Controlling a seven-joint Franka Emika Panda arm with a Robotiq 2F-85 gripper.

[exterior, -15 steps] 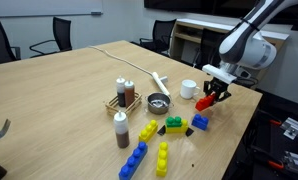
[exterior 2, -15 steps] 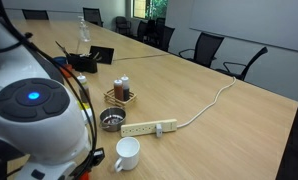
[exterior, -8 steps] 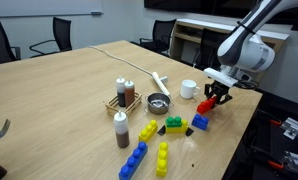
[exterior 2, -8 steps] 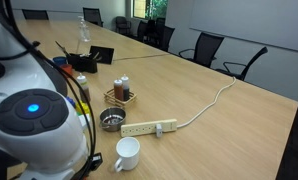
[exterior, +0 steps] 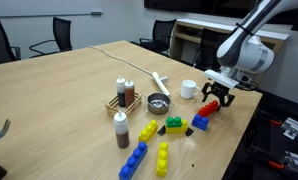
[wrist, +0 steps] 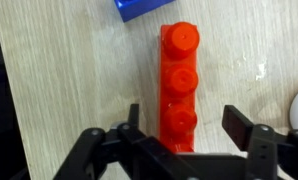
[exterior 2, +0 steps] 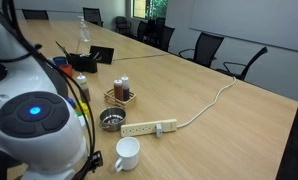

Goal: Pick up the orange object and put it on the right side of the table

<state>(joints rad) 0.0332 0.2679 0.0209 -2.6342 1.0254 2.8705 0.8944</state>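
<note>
The orange object (wrist: 179,85), a long red-orange studded block, lies flat on the pale wood table (exterior: 59,100) near its far edge, next to a white mug. My gripper (wrist: 187,118) stands straight over it and is open. The block's near end sits between the jaws, roughly centred, with a similar gap to each finger. In an exterior view the gripper (exterior: 217,98) hangs just over the orange object (exterior: 206,102). In the other view the robot's own body hides both.
A small blue block (exterior: 200,122), a green block (exterior: 175,124), yellow blocks (exterior: 148,130) and a long blue one (exterior: 134,160) lie nearby. A mug (exterior: 188,89), metal bowl (exterior: 159,102), shaker caddy (exterior: 126,95), sauce bottle (exterior: 121,129) and power strip (exterior: 157,80) stand further in.
The jaws have opened and let go of the orange object, which now rests on the table. The arm has barely moved.
</note>
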